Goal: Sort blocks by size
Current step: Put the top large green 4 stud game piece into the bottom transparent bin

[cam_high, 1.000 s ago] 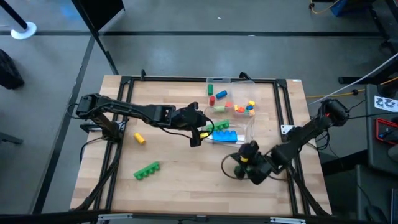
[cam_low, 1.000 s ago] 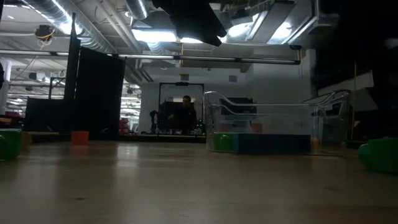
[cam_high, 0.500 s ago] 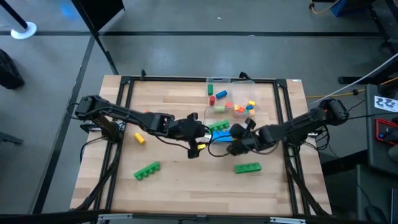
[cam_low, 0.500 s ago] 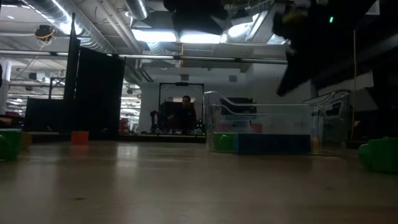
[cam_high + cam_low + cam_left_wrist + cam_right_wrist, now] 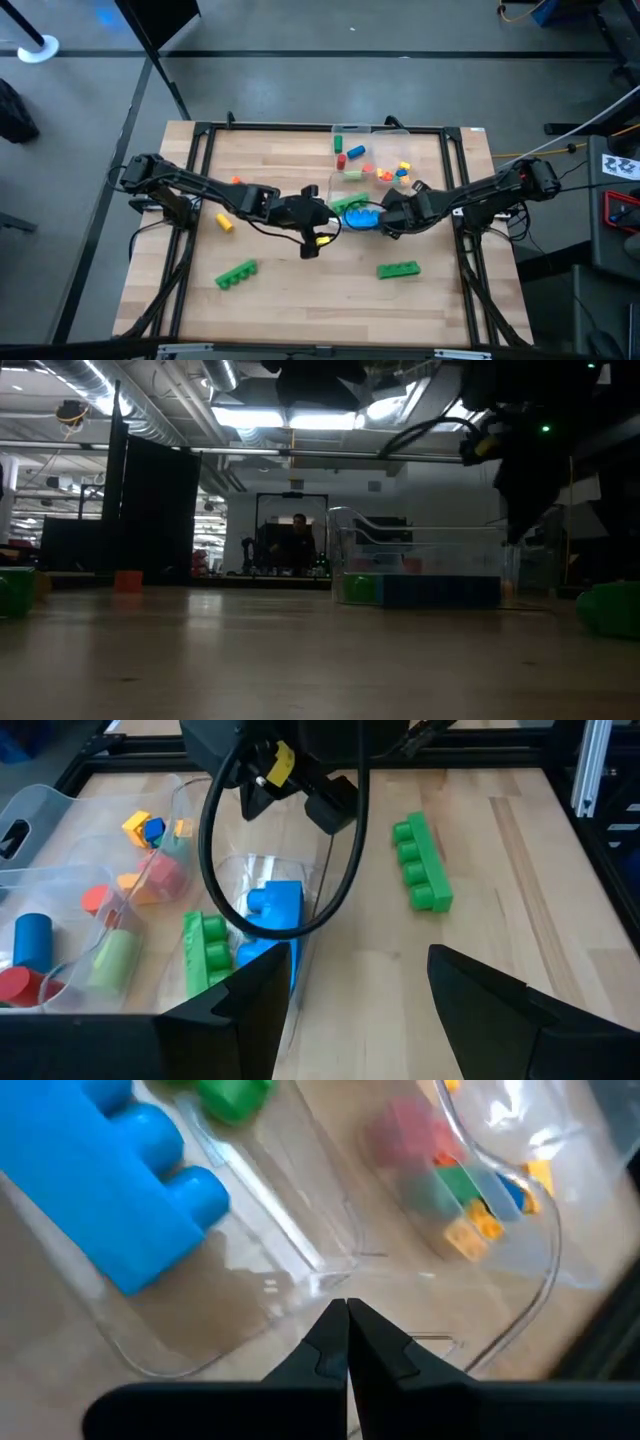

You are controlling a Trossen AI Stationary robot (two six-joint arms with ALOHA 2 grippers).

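Blocks: a blue block (image 5: 363, 217) and a green block (image 5: 349, 203) lie in the clear tray (image 5: 392, 133) at the table's (image 5: 270, 170) middle toward its far edge; two green bars (image 5: 399, 269) (image 5: 236, 274) lie near the near edge. The right gripper (image 5: 386, 219), fingers pressed together and empty, hangs by the tray's right end wall; the left gripper (image 5: 322, 215), spread wide, waits beside it. Risk: the converging arms may collide or shove the light tray.
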